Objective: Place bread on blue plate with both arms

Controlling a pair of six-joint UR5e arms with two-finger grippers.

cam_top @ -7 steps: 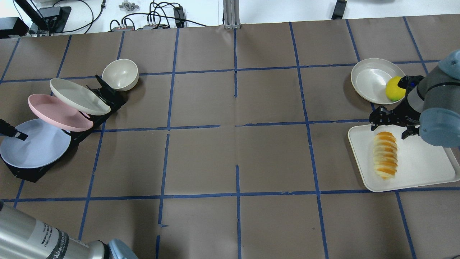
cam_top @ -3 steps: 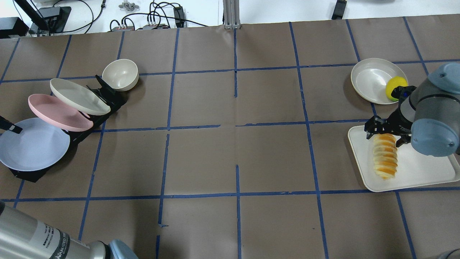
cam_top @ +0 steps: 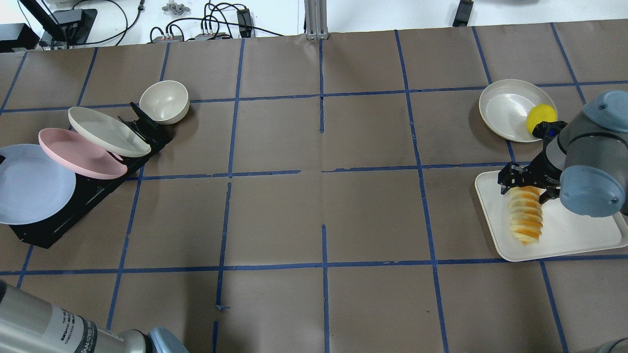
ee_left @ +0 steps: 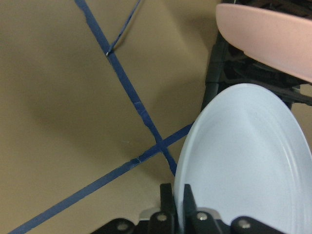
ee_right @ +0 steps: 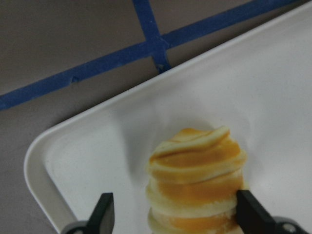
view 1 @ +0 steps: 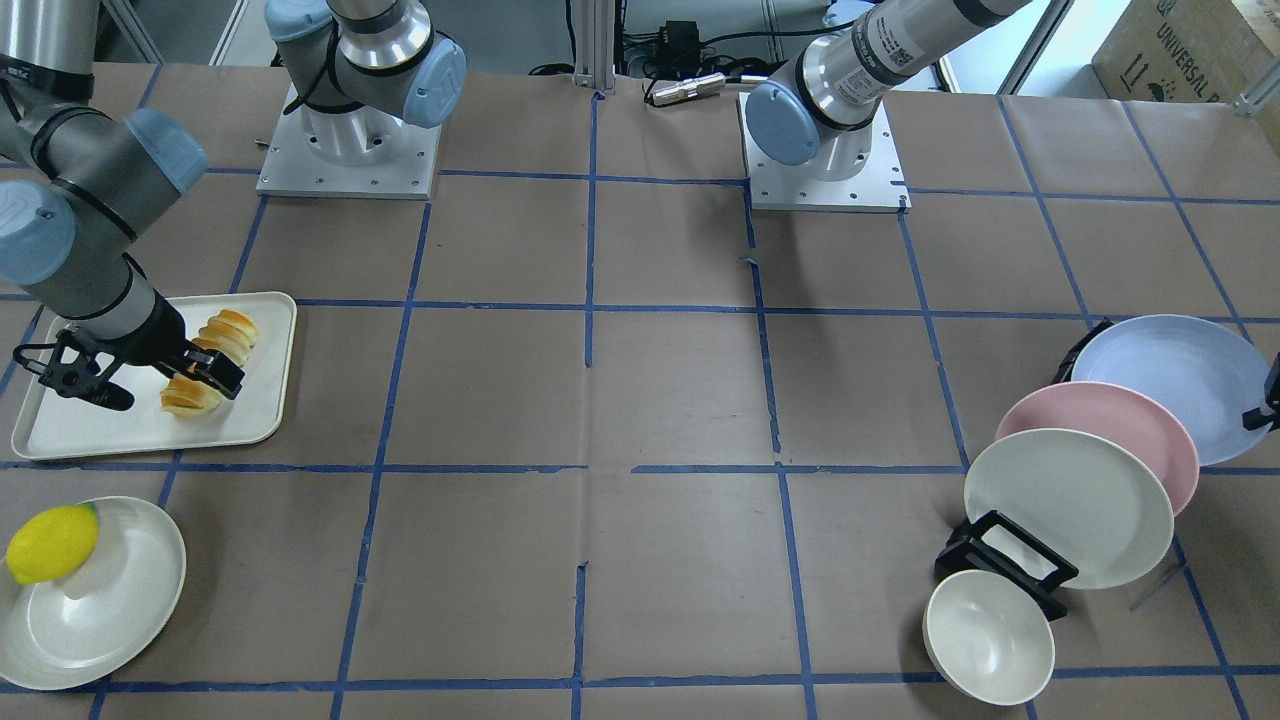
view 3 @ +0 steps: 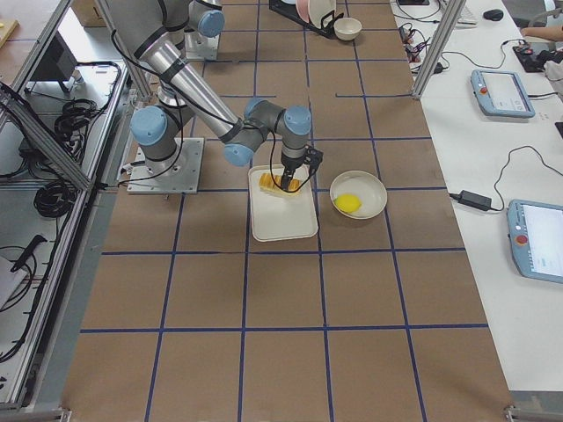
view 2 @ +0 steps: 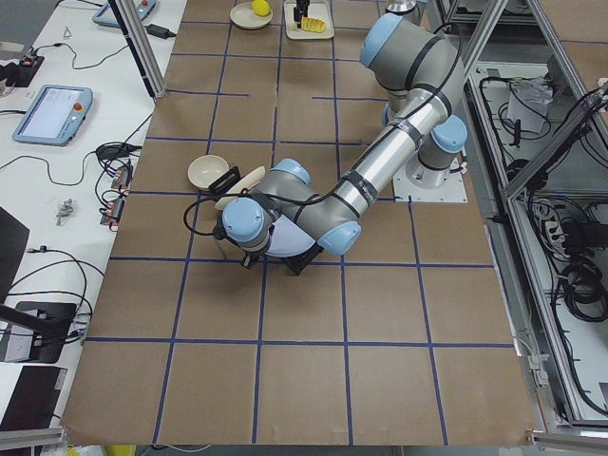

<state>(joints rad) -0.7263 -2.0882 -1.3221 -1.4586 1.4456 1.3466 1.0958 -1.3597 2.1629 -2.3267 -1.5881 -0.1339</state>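
The bread [cam_top: 526, 218] lies on a white tray [cam_top: 579, 235] at the right. My right gripper [cam_top: 524, 189] is open and low over the bread's far end, with one finger on each side. In the right wrist view the bread [ee_right: 195, 180] sits between the two fingertips [ee_right: 104, 212]. My left gripper [ee_left: 179, 204] is shut on the rim of the blue plate [ee_left: 243, 161]. It holds the plate [cam_top: 32, 184] tilted at the table's far left, over the end of the black rack [cam_top: 64, 215]. In the front view the left gripper [view 1: 1262, 408] shows only at the frame's edge.
A pink plate [cam_top: 78, 152] and a cream plate [cam_top: 105, 130] lean in the rack, with a cream bowl [cam_top: 164, 101] at its far end. A yellow lemon [cam_top: 539, 117] sits in a white plate [cam_top: 505, 110] beyond the tray.
My left gripper has drawn the blue plate up and to the left, away from its rack slot. My right gripper has moved down and over the bread's end.
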